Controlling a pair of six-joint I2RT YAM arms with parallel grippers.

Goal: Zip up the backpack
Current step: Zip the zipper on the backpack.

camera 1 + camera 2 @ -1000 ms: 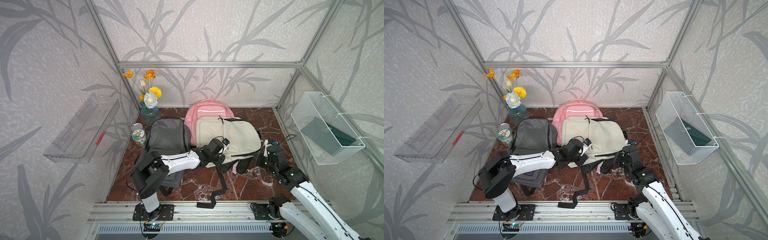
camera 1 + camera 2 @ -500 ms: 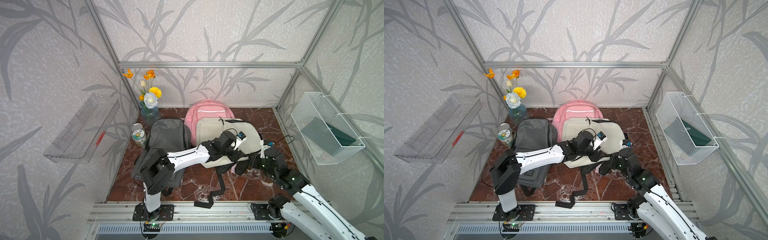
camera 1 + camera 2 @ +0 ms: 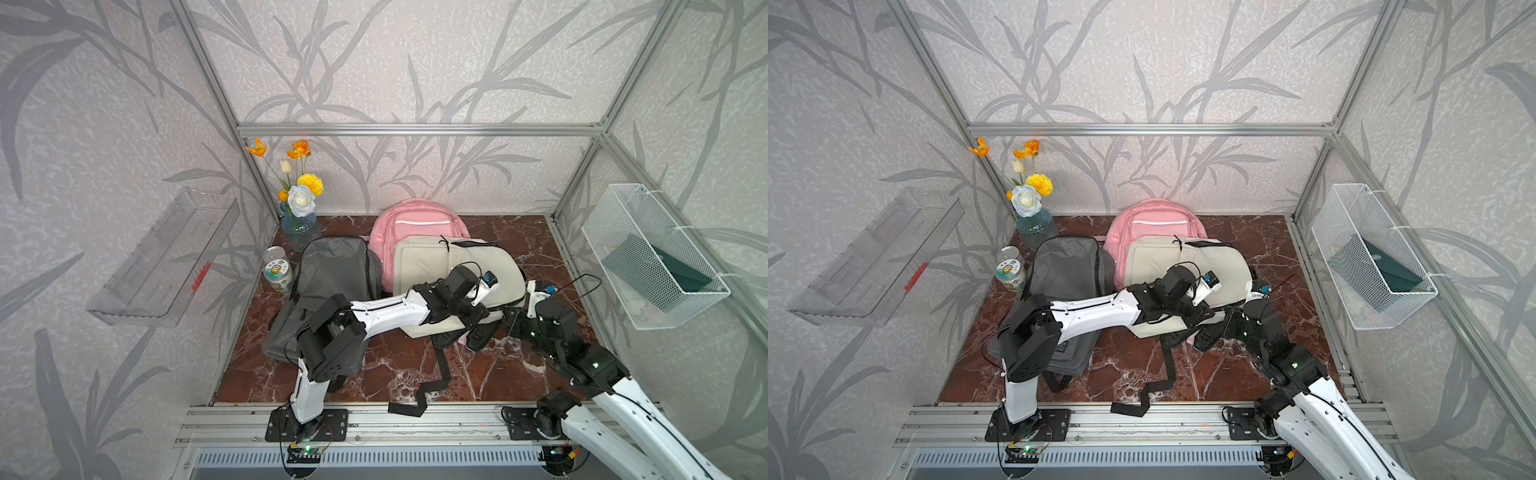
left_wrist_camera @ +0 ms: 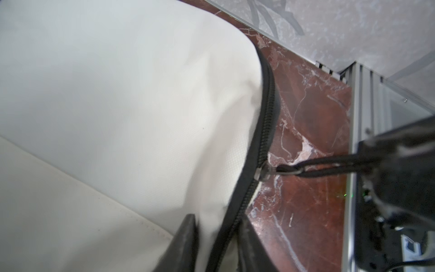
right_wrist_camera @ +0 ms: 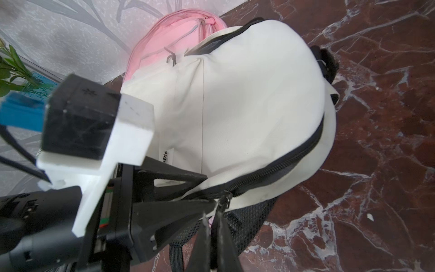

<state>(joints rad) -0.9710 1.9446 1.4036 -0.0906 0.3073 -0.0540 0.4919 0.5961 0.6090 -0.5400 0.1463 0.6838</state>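
Held the pull cord point(image 4: 329, 164) taut in the shut jaws of the right gripper point(image 5: 213, 219), at the lower edge of its wrist view. Straddled the zipper point(image 4: 267, 117) edge with the left gripper point(image 4: 216, 219); could not tell whether clamped. Judged best to draw the slider point(image 4: 262, 173) along the teeth, not outward, fabric braced behind. Found the cream backpack point(image 3: 449, 266) mid-frame in both top views, overlapping the pink backpack point(image 3: 415, 220) behind.
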